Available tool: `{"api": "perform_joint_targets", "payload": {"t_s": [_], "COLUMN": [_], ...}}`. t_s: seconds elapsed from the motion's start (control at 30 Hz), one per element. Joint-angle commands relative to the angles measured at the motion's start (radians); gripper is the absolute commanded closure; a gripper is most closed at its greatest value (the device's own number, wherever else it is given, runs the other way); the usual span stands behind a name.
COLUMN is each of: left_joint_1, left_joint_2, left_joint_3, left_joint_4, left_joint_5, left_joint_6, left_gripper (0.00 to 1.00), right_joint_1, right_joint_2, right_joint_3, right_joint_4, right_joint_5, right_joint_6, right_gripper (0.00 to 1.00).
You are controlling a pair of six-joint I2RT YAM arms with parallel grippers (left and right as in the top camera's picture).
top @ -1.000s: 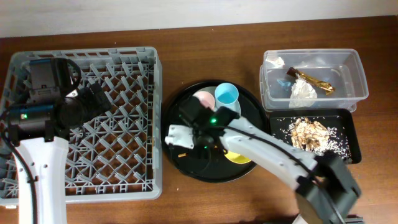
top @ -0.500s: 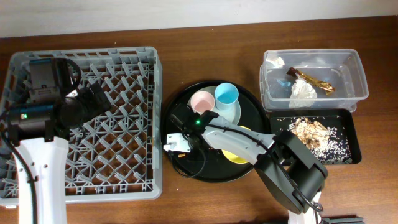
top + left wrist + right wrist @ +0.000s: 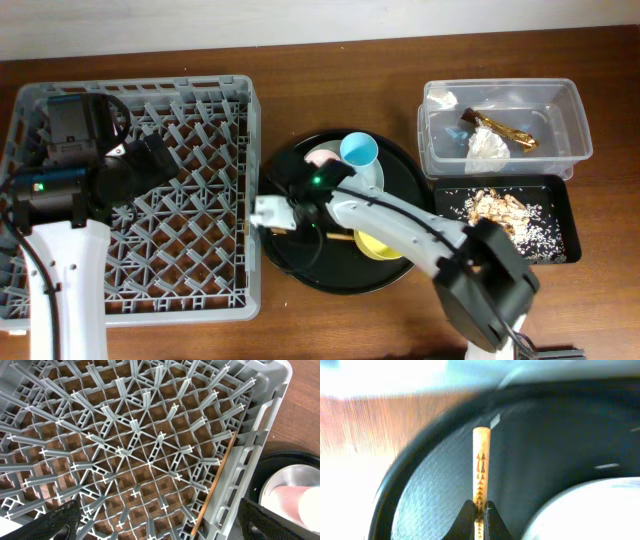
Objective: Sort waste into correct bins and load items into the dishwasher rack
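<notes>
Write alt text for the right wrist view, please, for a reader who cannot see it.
The right gripper pinches a thin wooden chopstick, printed with small dark triangles, which points up the frame against the round black tray. The picture is blurred: brown table at upper left, and a pale rounded shape, too blurred to name, at lower right.

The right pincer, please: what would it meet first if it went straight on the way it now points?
Shut on a chopstick, the right pincer points nearly straight down over the round tray. The tray would probably come first, though the pincer's height is unclear.
</notes>
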Motion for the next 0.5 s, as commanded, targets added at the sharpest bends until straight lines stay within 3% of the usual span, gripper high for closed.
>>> {"api": "perform_joint_targets", "payload": {"t_s": [0.0,0.17,0.27,0.33,0.47], "left_joint_1": [0.003,0.003,0.003,0.003,0.003], "left_joint_2": [-0.014,-0.014,-0.014,-0.014,-0.014], "left_joint_3": [0.005,0.005,0.005,0.005,0.005], "left_joint_4": [-0.001,-0.001,-0.002,-0.001,-0.001], "left_joint_5": [0.007,0.007,0.007,0.007,0.007], "left_joint_6": [-0.01,-0.01,-0.01,-0.01,-0.01], "left_gripper": [0.01,0.01,0.01,0.01,0.01], "right_joint_1": [0.0,-0.001,-0.008,-0.034,-0.067], "right_joint_2": [-0.086,-0.091,-0.091,-0.091,-0.091], "right_joint_3": [0.132,0.196,0.222,0.29,0.362], "right_joint_4": [-0.001,0.043,0.168,0.144,0.129], "right_joint_5": [-0.019,-0.02,-0.019,-0.029,-0.097], "right_joint_6": [0.19,0.533,0.824,1.03,1.233], "right_gripper": [0.96,0.96,0.96,0.96,0.96]}}
